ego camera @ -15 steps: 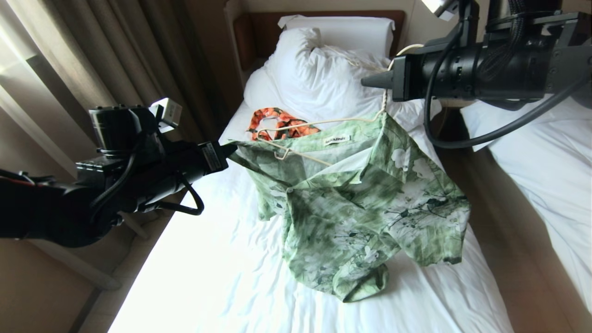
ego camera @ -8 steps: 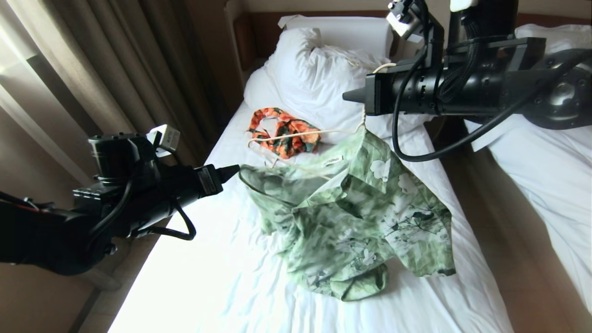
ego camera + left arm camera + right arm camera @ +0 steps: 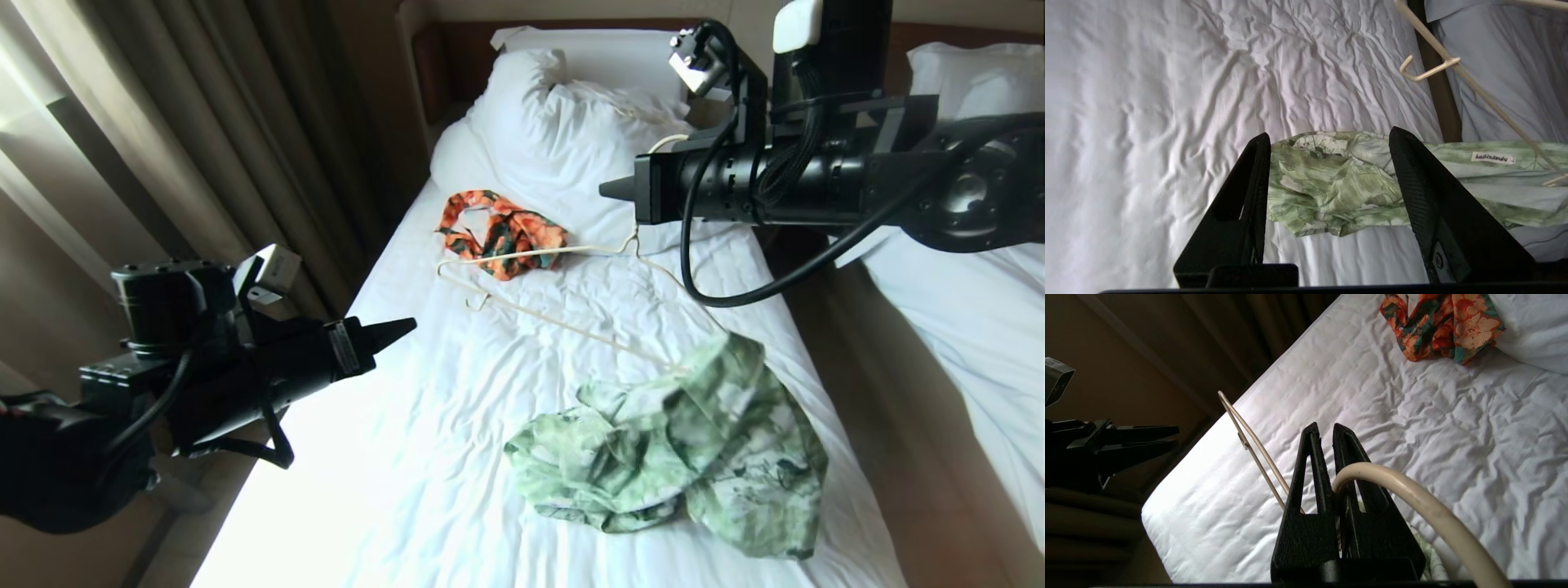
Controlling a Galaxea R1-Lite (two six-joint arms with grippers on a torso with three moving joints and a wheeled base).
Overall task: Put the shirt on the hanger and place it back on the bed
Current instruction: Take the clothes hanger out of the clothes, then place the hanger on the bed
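The light green printed shirt [image 3: 678, 441] lies in a crumpled heap on the bed [image 3: 424, 457], one edge still caught on the low end of the cream wire hanger [image 3: 571, 328]. My right gripper [image 3: 608, 189] is above the bed, shut on the hanger's hook [image 3: 1412, 490], and the hanger slopes down from it to the shirt. My left gripper [image 3: 404, 327] hovers over the bed's left side, open, nothing between its fingers. In the left wrist view the shirt [image 3: 1331, 183] lies beyond the left gripper [image 3: 1329, 134], apart from it.
An orange-and-dark-green floral garment [image 3: 506, 233] lies below the big white pillow [image 3: 555, 122] and dark headboard [image 3: 457, 57]. Curtains [image 3: 204, 122] hang along the left. A second white bed [image 3: 963, 327] stands at the right across a narrow floor gap.
My left gripper let go of the shirt and drew back and down. The shirt slid down the hanger into a heap. My right arm moved left with the hanger.
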